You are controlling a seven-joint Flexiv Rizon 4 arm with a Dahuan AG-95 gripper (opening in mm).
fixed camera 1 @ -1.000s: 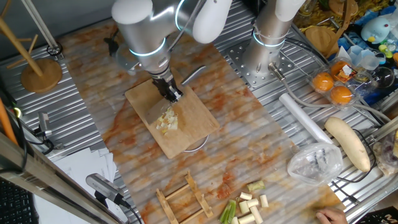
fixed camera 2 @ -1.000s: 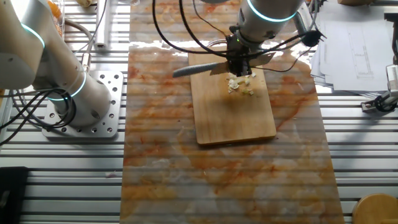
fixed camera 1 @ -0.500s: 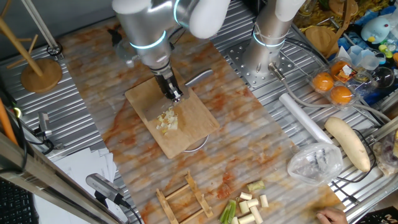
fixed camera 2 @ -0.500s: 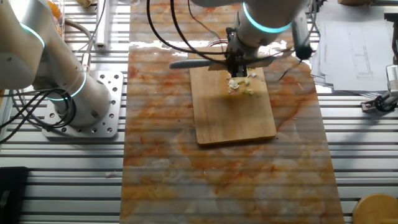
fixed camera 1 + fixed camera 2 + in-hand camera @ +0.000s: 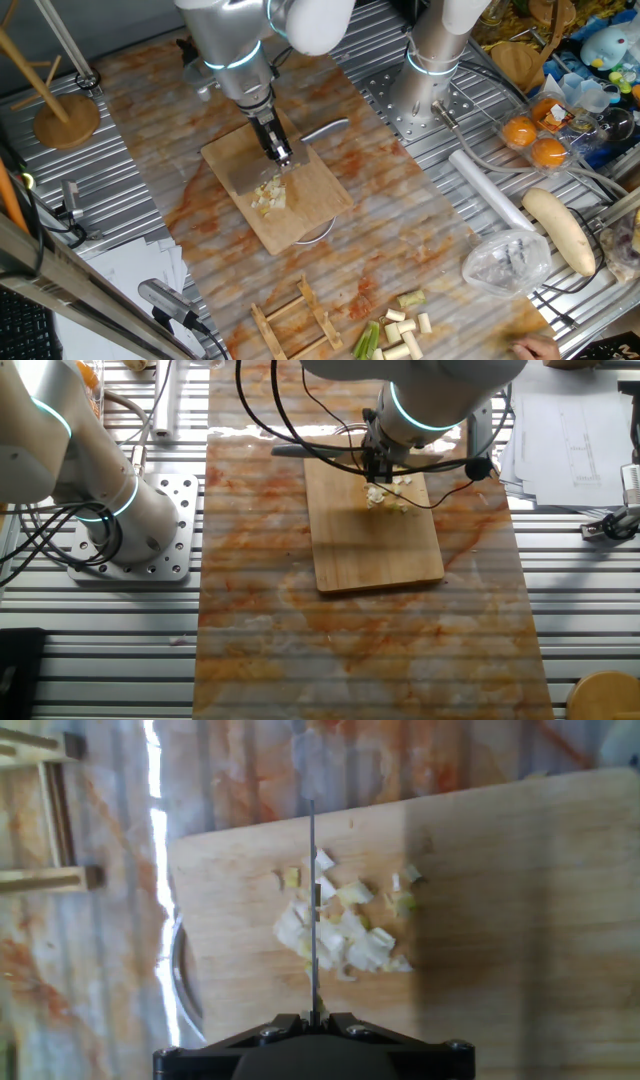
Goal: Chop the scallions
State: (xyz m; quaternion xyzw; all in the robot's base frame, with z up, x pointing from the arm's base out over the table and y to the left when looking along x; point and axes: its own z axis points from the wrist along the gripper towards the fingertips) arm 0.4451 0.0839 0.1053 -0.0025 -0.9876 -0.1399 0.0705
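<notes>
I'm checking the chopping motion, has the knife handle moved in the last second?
Yes. In the other fixed view the knife handle has swung toward the far edge of the cutting board, from nearer its middle. The scallion bits lie in one pile.

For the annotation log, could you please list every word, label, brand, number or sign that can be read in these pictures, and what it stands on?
None can be read.
The paper sheets beside the mat carry faint printed lines, too small and blurred to read.
The cutting board, the knife blade and the gripper bear no visible marking.
</notes>
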